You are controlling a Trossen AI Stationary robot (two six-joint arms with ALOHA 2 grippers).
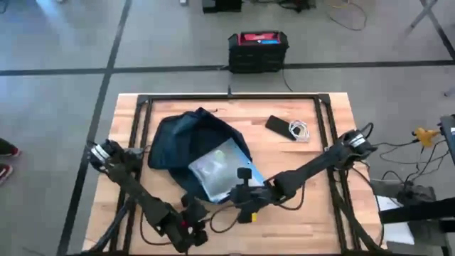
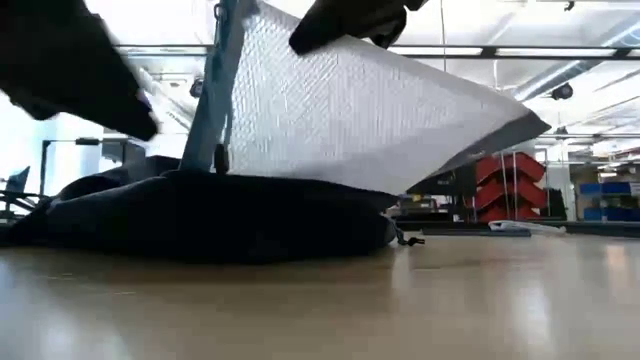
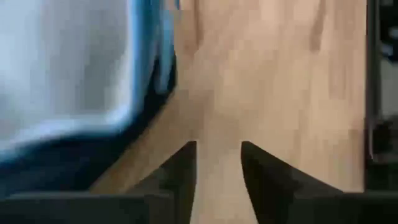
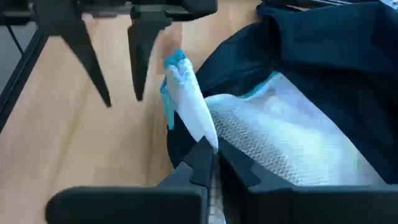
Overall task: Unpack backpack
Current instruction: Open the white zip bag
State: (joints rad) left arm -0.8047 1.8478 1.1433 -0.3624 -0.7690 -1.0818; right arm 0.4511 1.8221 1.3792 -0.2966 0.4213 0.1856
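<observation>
Right pincer [image 4: 211, 163], clenched on the white bubble-lined mailer [image 1: 217, 169], draws it from the dark navy fabric backpack [image 1: 186, 139] at centre frame; left pincer [image 3: 217, 163] gapes empty, lower left; next, lift clear onto the desk [image 1: 313, 206].

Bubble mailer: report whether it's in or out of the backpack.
Partly out. The right gripper, shut on the bubble mailer, lifts one end above the backpack; the other end sits in the opening. The left gripper is open beside it.
</observation>
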